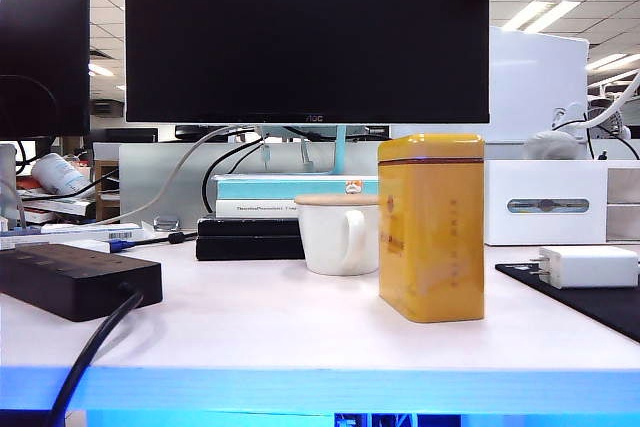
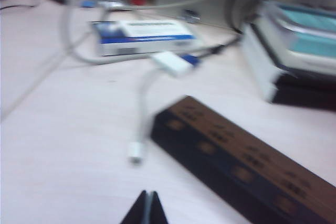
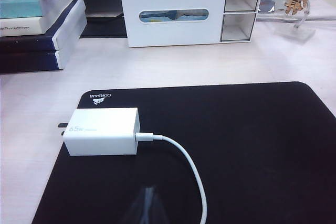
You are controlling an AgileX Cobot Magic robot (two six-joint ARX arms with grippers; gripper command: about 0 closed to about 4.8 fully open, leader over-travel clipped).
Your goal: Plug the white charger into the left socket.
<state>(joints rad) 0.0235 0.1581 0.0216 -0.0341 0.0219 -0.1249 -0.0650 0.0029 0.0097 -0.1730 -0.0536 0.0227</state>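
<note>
Counter (image 1: 300, 317) with both arms drawn back from the work. Left tool (image 2: 147, 211): fingers pressed together, empty, hanging above bare counter just short of the black power strip (image 2: 247, 174), which lies near the counter's left front corner with its thick cord (image 1: 95, 347) dropping over the front edge; the view is blurred, so the left socket cannot be singled out. Right tool (image 3: 148, 205): likewise closed and holding nothing, poised over the black mat (image 3: 220, 150) at the counter's right edge. White charger (image 3: 102, 131) lies flat on the mat's corner, prongs overhanging toward bare counter, its cable (image 3: 184, 166) curling back beside the tool. Mug (image 1: 338, 235) and yellow tin (image 1: 430, 227) stand mid-counter between strip and charger.
</note>
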